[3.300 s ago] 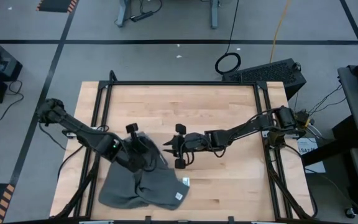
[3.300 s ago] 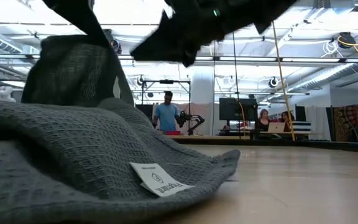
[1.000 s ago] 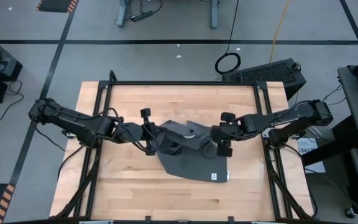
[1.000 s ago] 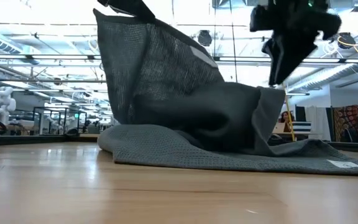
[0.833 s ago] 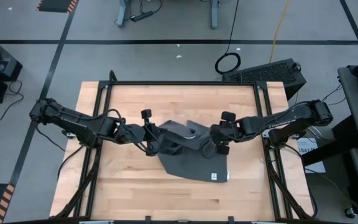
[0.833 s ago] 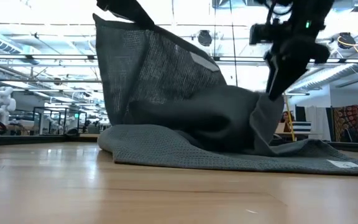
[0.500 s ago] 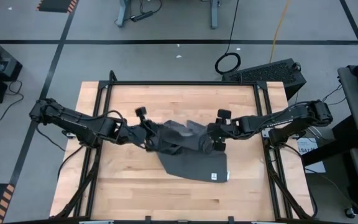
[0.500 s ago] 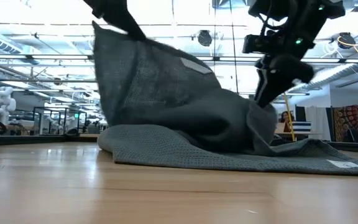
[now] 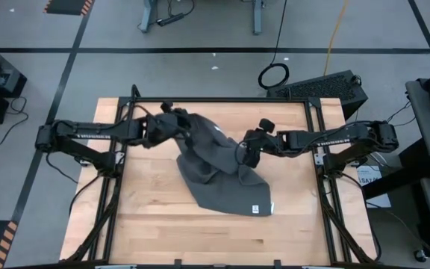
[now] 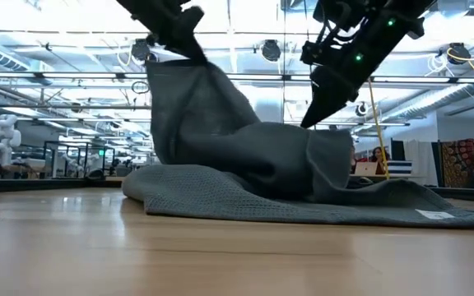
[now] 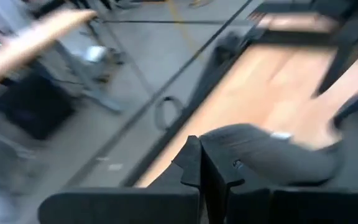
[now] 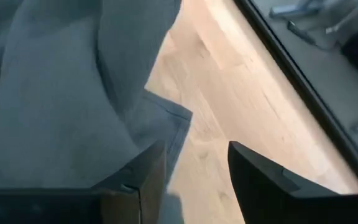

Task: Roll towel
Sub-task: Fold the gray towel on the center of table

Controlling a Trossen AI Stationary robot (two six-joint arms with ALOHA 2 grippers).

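On the wooden table [image 9: 163, 224], toward its middle, the dark grey towel [image 9: 215, 175] lies partly spread and partly lifted. Its lower portion rests flat on the boards, with the small white tag [image 9: 254, 208] at the near-right edge, face up. The upper portion is drawn up and back toward the table's far-left area, where it hangs in a slack peak.

Left gripper [image 9: 179, 122]: over the far-left part of the table, fingers pressed fully together on the raised corner of the towel. Low view shows the cloth hanging down from this gripper [image 10: 189, 41] in a drooping sheet. Left wrist view: the two dark fingers [image 11: 199, 167] meet with no gap, grey fabric bunched right beyond them.

Right gripper [image 9: 242, 153]: just right of the table's centre, at the towel's right-hand fold. Its jaws stand partly apart. Right wrist view shows both fingers [image 12: 260, 180] with bare wood between them and grey cloth lying against one finger only; no fabric seen pinched between the two. Low view: the gripper [image 10: 309, 122] points down at the top of a raised fold, tip at or just above the cloth; contact cannot be told for sure.

The two grippers sit well apart, with the lifted towel ridge running between them.
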